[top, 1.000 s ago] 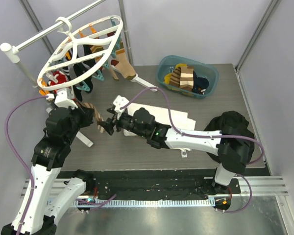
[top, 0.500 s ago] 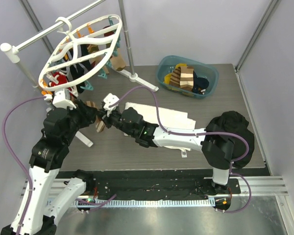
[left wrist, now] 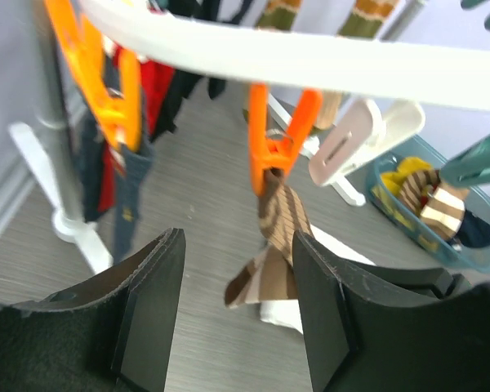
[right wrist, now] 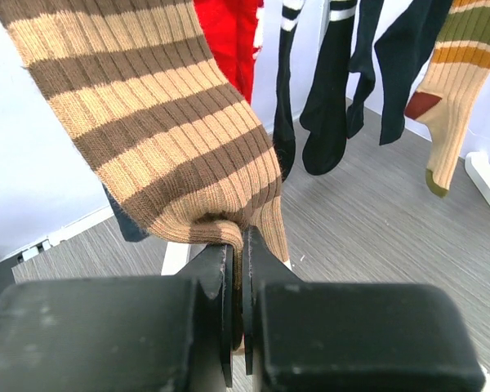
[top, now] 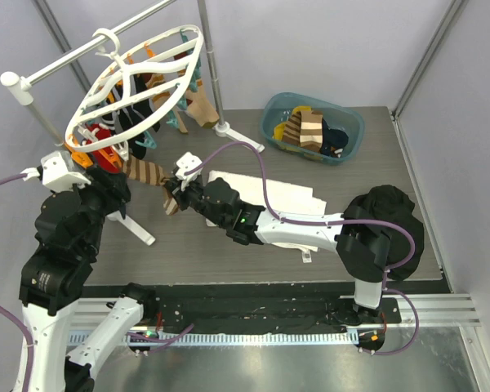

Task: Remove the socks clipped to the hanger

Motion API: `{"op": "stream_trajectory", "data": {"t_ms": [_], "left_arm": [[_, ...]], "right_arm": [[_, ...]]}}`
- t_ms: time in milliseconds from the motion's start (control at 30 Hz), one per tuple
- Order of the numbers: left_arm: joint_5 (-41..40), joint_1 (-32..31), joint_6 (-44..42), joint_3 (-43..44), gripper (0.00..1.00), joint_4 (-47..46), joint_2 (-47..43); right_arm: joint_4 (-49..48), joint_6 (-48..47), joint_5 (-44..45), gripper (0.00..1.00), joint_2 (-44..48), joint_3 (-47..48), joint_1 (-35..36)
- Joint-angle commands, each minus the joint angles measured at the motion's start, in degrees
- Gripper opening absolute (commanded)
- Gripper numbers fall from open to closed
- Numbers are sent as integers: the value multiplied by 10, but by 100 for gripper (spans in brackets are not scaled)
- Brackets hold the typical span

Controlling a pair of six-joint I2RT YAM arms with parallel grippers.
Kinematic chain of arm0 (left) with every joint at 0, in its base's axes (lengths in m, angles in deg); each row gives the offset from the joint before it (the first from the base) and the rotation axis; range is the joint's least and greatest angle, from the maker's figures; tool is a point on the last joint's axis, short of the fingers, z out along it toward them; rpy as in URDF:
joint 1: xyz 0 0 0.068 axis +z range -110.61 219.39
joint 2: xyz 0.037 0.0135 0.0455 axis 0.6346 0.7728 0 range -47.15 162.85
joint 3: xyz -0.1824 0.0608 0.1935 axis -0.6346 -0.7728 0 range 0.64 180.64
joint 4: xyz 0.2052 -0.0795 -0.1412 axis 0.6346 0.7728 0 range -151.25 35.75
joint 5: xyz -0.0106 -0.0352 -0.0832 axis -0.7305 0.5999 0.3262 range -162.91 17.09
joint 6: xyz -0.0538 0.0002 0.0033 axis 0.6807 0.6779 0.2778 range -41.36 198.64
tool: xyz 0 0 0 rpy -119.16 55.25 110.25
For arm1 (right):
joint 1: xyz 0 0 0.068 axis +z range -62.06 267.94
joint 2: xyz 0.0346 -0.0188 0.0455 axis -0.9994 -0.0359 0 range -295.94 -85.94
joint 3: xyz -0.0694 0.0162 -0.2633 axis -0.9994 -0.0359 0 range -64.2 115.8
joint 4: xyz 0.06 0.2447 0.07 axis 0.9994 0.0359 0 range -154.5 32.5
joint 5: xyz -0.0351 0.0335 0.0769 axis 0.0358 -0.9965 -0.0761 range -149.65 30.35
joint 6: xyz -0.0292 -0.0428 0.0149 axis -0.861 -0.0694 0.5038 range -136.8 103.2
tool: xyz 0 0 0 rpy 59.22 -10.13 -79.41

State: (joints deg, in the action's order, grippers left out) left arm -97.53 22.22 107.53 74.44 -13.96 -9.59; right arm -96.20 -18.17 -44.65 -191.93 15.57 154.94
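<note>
The white oval hanger (top: 139,75) hangs from the pole at the upper left, with several socks clipped under it. A brown-and-tan striped sock (top: 149,173) stretches from an orange clip (left wrist: 276,147) down to my right gripper (top: 173,196). In the right wrist view that gripper (right wrist: 238,269) is shut on a fold of the striped sock (right wrist: 147,122). My left gripper (left wrist: 238,314) is open and holds nothing; the striped sock (left wrist: 279,233) hangs just beyond its fingers. Seen from above, the left gripper (top: 117,181) sits left of the sock. Red (right wrist: 229,33) and black socks (right wrist: 335,98) hang behind.
A teal bin (top: 355,135) holding socks stands at the back right. A white cloth (top: 269,196) lies mid-table under the right arm, and a black garment heap (top: 392,216) is on the right. The white pole stand (top: 20,86) and its foot (top: 139,233) are beside the left arm.
My right gripper closed on the striped sock. My left gripper let go of it, opened and drew back to the left. The sock now stretches from clip to right gripper.
</note>
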Motion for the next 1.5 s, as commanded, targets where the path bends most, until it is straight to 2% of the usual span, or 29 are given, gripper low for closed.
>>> {"op": "stream_trajectory", "data": {"t_ms": [0,267,467,700,1467], "left_arm": [[-60,2,-30,38,59,22,11],[-82,2,-31,87,56,28,33],[-35,2,-29,93,52,13,52],[-9,2,-34,81,51,-22,53],[-27,2,-75,35,51,-114,87]], "right_arm": [[-38,7,14,1,40,-2,1],[-42,7,15,1,44,-9,1],[-44,11,10,1,47,-11,1],[-42,13,4,1,50,-14,1],[-46,13,-7,1,60,-24,1]]}}
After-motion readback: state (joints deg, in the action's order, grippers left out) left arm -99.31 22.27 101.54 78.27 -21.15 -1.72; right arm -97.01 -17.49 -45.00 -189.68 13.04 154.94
